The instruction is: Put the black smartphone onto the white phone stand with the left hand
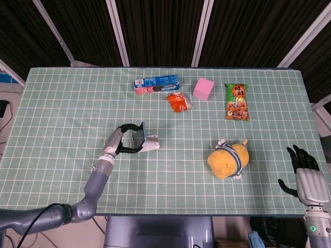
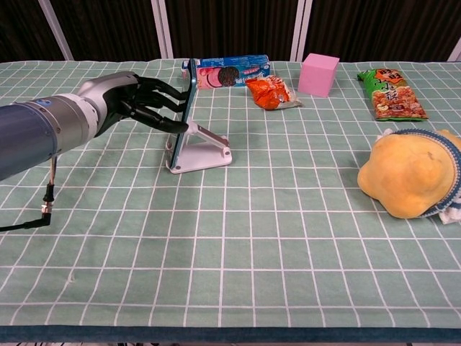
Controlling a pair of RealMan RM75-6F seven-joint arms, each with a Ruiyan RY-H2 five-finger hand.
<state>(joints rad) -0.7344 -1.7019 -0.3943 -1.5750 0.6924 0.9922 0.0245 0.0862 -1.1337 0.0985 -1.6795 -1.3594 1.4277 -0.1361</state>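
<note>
The black smartphone [image 2: 188, 87] stands nearly on edge, its lower end in the white phone stand [image 2: 206, 152] left of the table's middle. My left hand [image 2: 137, 101] is just left of it, fingers reaching to its upper edge and the thumb lower down, holding it. In the head view the left hand [image 1: 122, 138] arches around the smartphone [image 1: 140, 133], which leans on the stand [image 1: 152, 143]. My right hand [image 1: 306, 174] hangs over the table's right front corner, fingers spread and holding nothing.
At the back lie a blue cookie pack [image 1: 156, 82], an orange snack bag [image 1: 179, 102], a pink cube [image 1: 203, 88] and a green snack bag [image 1: 236, 101]. A yellow plush toy [image 1: 228, 159] sits right of the middle.
</note>
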